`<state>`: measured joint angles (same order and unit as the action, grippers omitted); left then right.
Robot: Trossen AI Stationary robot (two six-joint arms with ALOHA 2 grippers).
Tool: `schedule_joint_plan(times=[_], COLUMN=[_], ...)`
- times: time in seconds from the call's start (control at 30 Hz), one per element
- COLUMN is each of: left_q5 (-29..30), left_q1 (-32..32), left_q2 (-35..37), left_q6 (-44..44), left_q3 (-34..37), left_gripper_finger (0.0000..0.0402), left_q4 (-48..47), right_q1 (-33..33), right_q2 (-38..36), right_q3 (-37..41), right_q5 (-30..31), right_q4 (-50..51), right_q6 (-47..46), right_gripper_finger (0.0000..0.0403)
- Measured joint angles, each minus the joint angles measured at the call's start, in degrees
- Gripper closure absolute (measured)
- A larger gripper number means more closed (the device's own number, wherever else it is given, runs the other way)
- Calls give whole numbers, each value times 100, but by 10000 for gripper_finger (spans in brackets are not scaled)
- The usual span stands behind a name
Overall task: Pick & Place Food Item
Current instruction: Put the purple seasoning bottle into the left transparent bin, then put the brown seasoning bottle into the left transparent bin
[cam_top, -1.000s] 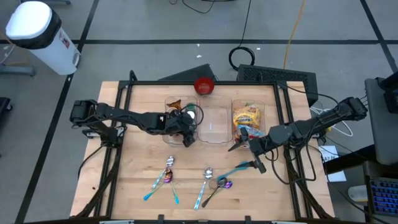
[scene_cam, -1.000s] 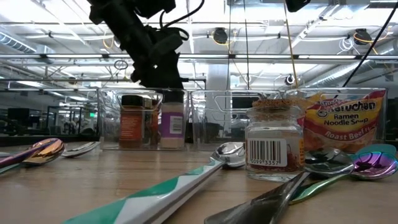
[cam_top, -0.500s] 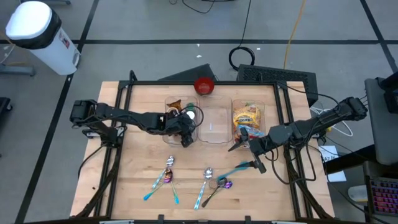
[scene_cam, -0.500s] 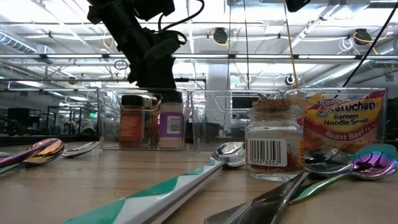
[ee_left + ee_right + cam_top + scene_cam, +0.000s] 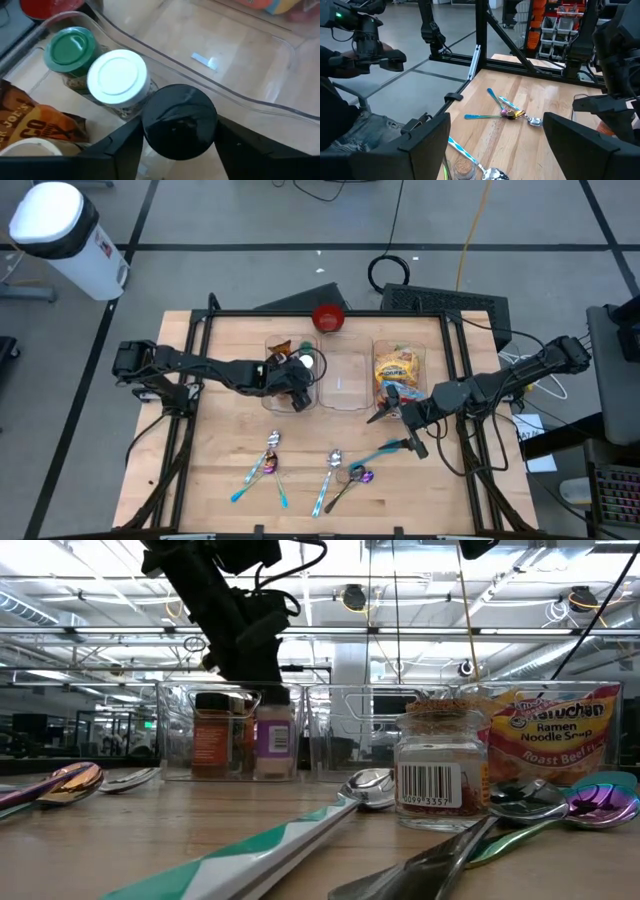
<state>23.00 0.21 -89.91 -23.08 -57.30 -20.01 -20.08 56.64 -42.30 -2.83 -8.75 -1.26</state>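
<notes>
High view shows the left tool (image 5: 297, 392) over the left clear bin (image 5: 272, 402) on the table (image 5: 225, 440), while the right tool (image 5: 393, 416) waits by the ramen packet (image 5: 396, 367). Low view has a spice jar (image 5: 440, 766) standing among spoons (image 5: 330, 815) up front. Left wrist view: fingers (image 5: 120, 150) pinch a black-lidded jar (image 5: 179, 121), right beside the white-lidded jar (image 5: 118, 77) and green-lidded jar (image 5: 70, 48). Right wrist view: its fingers (image 5: 427, 142) sit spread wide, nothing between them.
</notes>
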Motion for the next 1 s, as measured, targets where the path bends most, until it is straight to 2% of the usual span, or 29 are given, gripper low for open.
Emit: schedule_joint_plan(times=[0.13,0.3,0.67,0.77,0.87,1.0], left_q5=[-72,-86,-74,-430,-1153,-1704], left_q1=[-2,0,0,-23,-147,-578], left_q2=[2,2,450,739,940,967], left_q6=[-22,-52,182,-258,-813,-756], left_q3=[0,0,0,0,0,0], left_gripper_finger=[129,107,113,115,115,113], left_q4=[20,17,-64,-7,291,1069], right_q1=[-1,0,0,-2,-2,-2], right_q2=[0,0,2,2,2,2], right_q3=[0,0,0,0,0,0], right_q5=[0,0,0,-2,-4,-22], right_q4=[1,0,7,13,56,70], right_q6=[0,0,0,0,-19,-11], right_gripper_finger=[90,90,90,90,90,90])
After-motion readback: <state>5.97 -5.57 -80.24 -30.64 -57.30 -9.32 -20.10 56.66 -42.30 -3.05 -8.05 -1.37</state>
